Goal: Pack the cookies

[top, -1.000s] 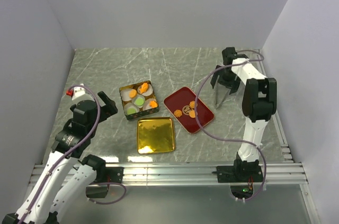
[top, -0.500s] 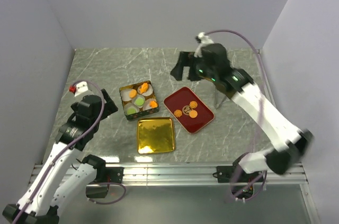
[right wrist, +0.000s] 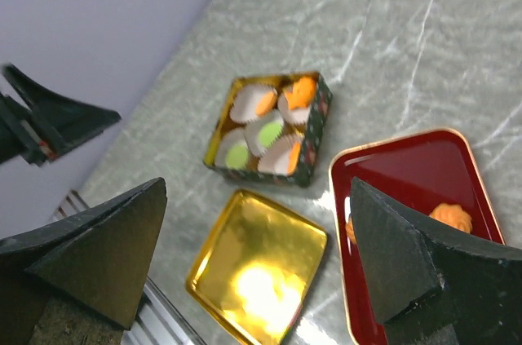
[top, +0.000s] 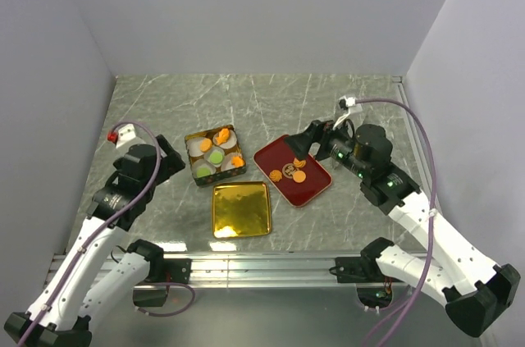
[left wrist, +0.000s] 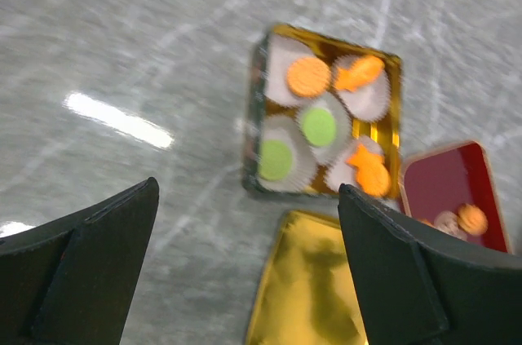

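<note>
**Though Part-Filled, Not Yet Closed: Packing Lot at Survey**

As the overhead frame is read from its bottom edge upward, the items fall in this order.

1. Gold lid (top: 240,209), lower centre. Square, shiny, lying flat on the worktop (top: 271,101), nothing on it.
2. Left hand (left wrist: 246,190), lower left of the overhead frame. Fingers spread wide with nothing between them. It hangs apart from the tin, to that item's left.
3. Red tray (top: 267,157), centre right. Glossy and rimmed. It bears the loose cookies (top: 293,172), three or four, mostly orange with one browner, clustered around its middle. The exact count is unclear beneath the arm.
4. Right hand (right wrist: 258,186), over the tray's upper right end. Fingers spread wide, holding nothing.
5. Tin (top: 191,162), centre left, just above the lid and beside the tray. It is open and lined with white paper cups (left wrist: 281,167). Five cups each carry a cookie: two green and three orange, two of them irregular in outline. No sixth place stands vacant.

Handling, as judged: the cookies are small, flat and light, stiff yet brittle, and likely to chip under a hard pinch. Flat on a glossy tray, they may skate when nudged. Take hold across the width by opposite edges with a light squeeze, sparing the patterned top. The tray's lot remains to be packed.
</note>
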